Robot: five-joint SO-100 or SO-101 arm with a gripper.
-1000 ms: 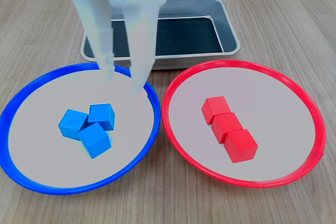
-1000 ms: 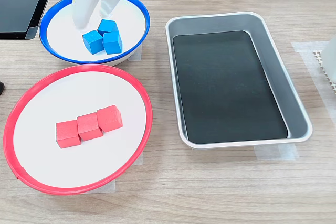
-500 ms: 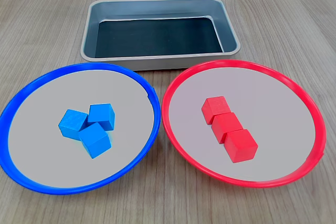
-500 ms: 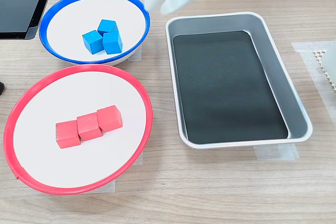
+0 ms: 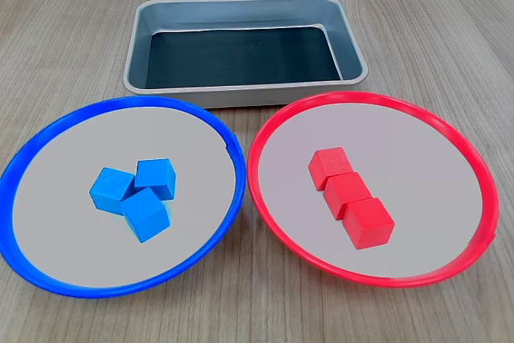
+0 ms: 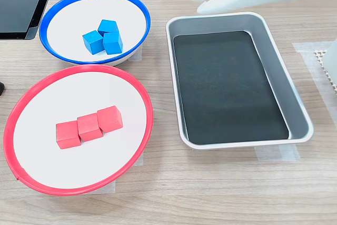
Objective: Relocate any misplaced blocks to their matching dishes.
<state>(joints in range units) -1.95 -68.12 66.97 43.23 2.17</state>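
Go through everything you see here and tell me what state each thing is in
Blue-rimmed round plate: holds three blue cubes, clustered, touching.
Red-rimmed round plate: holds three red cubes in a touching row.
Rectangular silver metal tray: empty.
White gripper: jaws slightly open, holding nothing, over the tray's edge.

silver tray [image 5: 353, 46] with dark floor — on wooden table [image 5: 450, 30] — black device [image 6: 21, 3] at corner
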